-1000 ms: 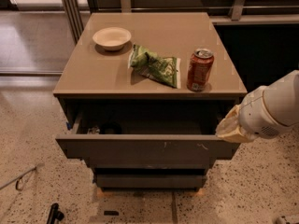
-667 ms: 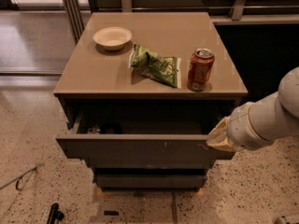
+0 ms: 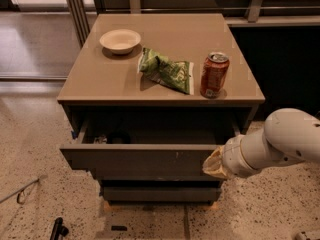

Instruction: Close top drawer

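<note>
The top drawer [image 3: 140, 160] is the widest dark grey-brown front, with small whitish scuffs right of centre. It stands pulled out from the cabinet, and dark items lie inside it at the left. My gripper [image 3: 214, 164] comes in from the right on a white arm. Its tan end is at the right end of the drawer front, level with it and seemingly against it.
The tan cabinet top [image 3: 100, 79] carries a white bowl [image 3: 120, 40], a green chip bag [image 3: 166, 70] and a red soda can [image 3: 214, 75]. Two narrower dark drawer fronts [image 3: 160, 193] sit below. Speckled floor surrounds the cabinet; a dark panel stands at the right.
My arm has moved down and to the left, from beside the drawer's right corner to in front of the right end of the drawer front. The drawer is still open.
</note>
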Robot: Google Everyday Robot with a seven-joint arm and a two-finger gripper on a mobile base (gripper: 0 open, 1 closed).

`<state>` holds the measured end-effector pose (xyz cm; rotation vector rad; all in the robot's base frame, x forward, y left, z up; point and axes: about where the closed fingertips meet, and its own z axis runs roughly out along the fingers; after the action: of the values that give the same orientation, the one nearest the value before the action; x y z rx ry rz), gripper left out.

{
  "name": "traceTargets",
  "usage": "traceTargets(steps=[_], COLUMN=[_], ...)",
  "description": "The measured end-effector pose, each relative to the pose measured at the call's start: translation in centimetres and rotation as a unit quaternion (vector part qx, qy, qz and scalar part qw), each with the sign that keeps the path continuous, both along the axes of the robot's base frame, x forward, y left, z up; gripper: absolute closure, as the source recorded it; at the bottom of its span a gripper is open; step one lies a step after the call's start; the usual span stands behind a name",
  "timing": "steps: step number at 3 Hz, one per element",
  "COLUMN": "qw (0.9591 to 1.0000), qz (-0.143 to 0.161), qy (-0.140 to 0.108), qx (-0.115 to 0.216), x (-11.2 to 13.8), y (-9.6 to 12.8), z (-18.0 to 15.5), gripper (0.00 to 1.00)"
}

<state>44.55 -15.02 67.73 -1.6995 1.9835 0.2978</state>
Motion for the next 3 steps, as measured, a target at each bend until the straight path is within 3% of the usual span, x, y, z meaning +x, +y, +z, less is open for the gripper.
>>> traceTargets(steps=[1,2,3], qw=[1.0000,0.9990,0.9948], qz=[0.001,0.003,-0.003], qy=[-0.006,-0.045,-0.101], qx=[0.000,0.003,0.005], x=[0.1,1.2,3.7], y=[0.0,-0.2,-0.2], z=[-0.2,-1.6,-2.3], gripper=[1.00,1.00,1.00])
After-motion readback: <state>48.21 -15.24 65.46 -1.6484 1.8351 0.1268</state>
